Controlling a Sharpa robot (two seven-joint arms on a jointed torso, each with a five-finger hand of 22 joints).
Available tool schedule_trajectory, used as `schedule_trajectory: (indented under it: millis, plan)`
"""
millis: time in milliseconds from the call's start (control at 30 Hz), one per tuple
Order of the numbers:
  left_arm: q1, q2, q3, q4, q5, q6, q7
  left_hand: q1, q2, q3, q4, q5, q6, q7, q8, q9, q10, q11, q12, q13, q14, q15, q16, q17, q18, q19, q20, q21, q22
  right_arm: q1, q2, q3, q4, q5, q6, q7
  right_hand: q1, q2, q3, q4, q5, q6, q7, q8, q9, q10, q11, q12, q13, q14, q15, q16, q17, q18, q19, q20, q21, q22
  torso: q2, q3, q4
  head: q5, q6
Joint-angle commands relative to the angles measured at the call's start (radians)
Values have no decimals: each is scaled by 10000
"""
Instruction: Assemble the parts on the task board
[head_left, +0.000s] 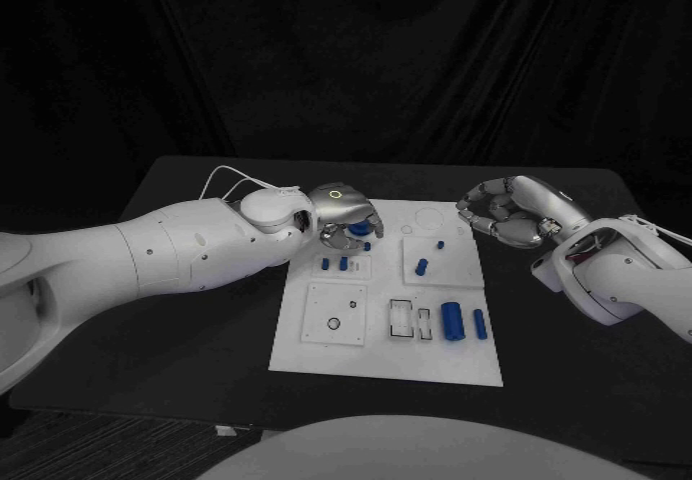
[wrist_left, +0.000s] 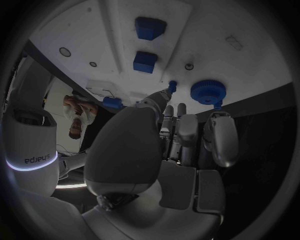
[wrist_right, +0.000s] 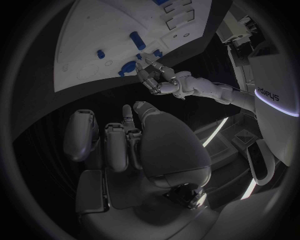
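Nearest me, 2 blue cylinders (head_left: 464, 320) are lying on the task board (head_left: 346, 355). Further back, my left hand (head_left: 343, 212) is hovering, fingers spread and empty, over the blue gear (head_left: 351, 231); a careless descent risks knocking it askew. Left wrist view is revealing gear teeth (wrist_left: 208, 92). Right hand (head_left: 508, 212) is waiting curled, empty.

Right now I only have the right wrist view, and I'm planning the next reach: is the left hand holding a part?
Observer: Cannot tell. In the left wrist view the left hand has its fingers reaching to a round blue gear, and a small blue peg sits at the thumb tip.
Operator: Where is my right hand?
Observer: Head view: the right hand is over the black table, beside the task board's far right corner, fingers curled, nothing in them.
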Motion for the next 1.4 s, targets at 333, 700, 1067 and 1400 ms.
schedule_trajectory:
  millis: [333,700,1067,1400]
  plan:
    - [-156,170,10,-200,-38,239,-8,-23,-26,266,-103,26,367,188,100,21,329,-72,255,189,-105,-55,53,-140,-85,28,1,-55,1736,-23,-14,6,-2,-20,84,-89,22,-93,66,7,45,64,9,57,-15,1015,80,2,2593,620,72,-16,627,154,-18,-19,-92,1573,1,-1,4,-35,0]
    - [-300,265,11,-391,-38,72,-30,23,68,513,-246,169,618,396,197,58,495,-156,303,249,-223,-125,-69,-439,-68,-10,-45,-127,1714,-23,-17,6,-19,-20,126,-109,24,-92,75,5,49,68,9,59,-17,990,81,-15,2562,610,73,-40,590,164,-38,-19,-146,1558,3,-2,2,-30,0]
    - [-418,360,12,-555,-38,-252,84,26,264,757,-393,171,1204,559,453,175,1119,-219,266,180,-87,-195,-74,-514,-73,14,-96,-110,1720,-31,-25,6,-10,-20,149,-121,31,-92,96,-2,54,73,9,61,-22,962,81,-37,2525,588,74,-95,503,177,-64,-18,-216,1539,6,-2,6,-35,0]
    - [-451,357,12,-623,-37,-954,243,-24,390,833,-604,239,1833,695,565,247,2135,-182,-162,-101,466,-211,92,-206,-91,104,-155,-57,1737,-83,-59,6,9,-20,148,-136,37,-88,107,-7,55,77,8,63,-23,952,83,-44,2512,583,75,-107,486,182,-74,-18,-244,1531,2,-1,3,-47,0]
